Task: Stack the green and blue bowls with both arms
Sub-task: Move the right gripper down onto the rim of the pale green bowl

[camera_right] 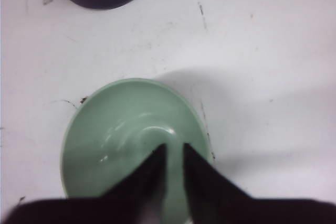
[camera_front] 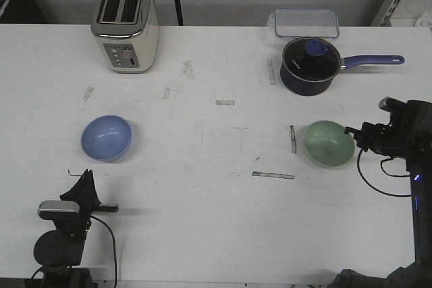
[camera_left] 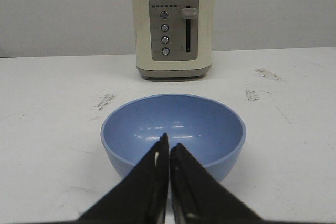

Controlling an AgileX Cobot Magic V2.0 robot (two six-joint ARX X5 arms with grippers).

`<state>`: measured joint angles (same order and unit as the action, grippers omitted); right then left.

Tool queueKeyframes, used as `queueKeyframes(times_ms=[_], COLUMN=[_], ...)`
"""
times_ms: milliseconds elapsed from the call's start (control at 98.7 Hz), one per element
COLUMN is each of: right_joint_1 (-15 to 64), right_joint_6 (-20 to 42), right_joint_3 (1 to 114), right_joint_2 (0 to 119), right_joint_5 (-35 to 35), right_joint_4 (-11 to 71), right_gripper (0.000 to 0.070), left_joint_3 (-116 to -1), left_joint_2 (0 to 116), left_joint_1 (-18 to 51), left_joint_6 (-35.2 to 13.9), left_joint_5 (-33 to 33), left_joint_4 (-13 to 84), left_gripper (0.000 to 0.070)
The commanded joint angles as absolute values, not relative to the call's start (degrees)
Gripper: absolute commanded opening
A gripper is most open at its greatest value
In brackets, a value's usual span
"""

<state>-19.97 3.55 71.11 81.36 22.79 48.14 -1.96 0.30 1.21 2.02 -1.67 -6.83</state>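
Green bowl (camera_front: 329, 143) sits on the tabletop's (camera_front: 216, 220) right side, blue bowl (camera_front: 106, 137) far left. Right fingers (camera_right: 172, 156) hover narrowly parted over the green rim, probably lining up a grab. Left fingers (camera_left: 169, 148) are pinched together, empty, short of blue.

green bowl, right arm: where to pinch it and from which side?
Grip the green bowl by its thin rim on the side nearest the right gripper, one finger inside, one outside the wall. The bowl sits upright, open and apparently empty, with no handle, so the rim is probably the only pinchable edge. In the right wrist view, the fingertips sit narrowly parted above the near rim; they likely need to open wider first.
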Motion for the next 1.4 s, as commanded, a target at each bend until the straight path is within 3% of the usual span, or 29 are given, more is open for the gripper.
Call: queueKeyframes(times_ms=[0,51,101,881,1145,1388], right_joint_1=[-20.7,-21.2,-21.6,-21.3,-19.8,-19.7], right_joint_6=[4.9,4.9,4.6,3.2,3.2,3.4], right_joint_3=[72.3,72.3,72.3,63.9,60.7,60.4], right_joint_2=[82.8,83.3,83.7,86.3,86.5,86.8], right_joint_5=[23.6,23.6,23.7,23.8,23.7,23.7], right_joint_4=[48.4,48.7,48.8,42.0,38.6,38.1], right_gripper=[0.0353,0.0466,0.0508,0.05,0.0477,0.0282], left_joint_3=[-0.7,-0.7,-0.7,-0.7,-0.7,-0.7], left_joint_2=[0.2,0.2,0.2,0.2,0.2,0.2], left_joint_1=[1.2,1.2,1.2,1.2,1.2,1.2], left_joint_6=[2.3,2.3,2.3,2.3,2.3,2.3], left_joint_5=[-1.7,-1.7,-1.7,-1.7,-1.7,-1.7], left_joint_4=[-7.6,-7.6,-7.6,-7.6,-7.6,-7.6], left_gripper=[0.0001,0.0001,0.0001,0.0001,0.0001,0.0001])
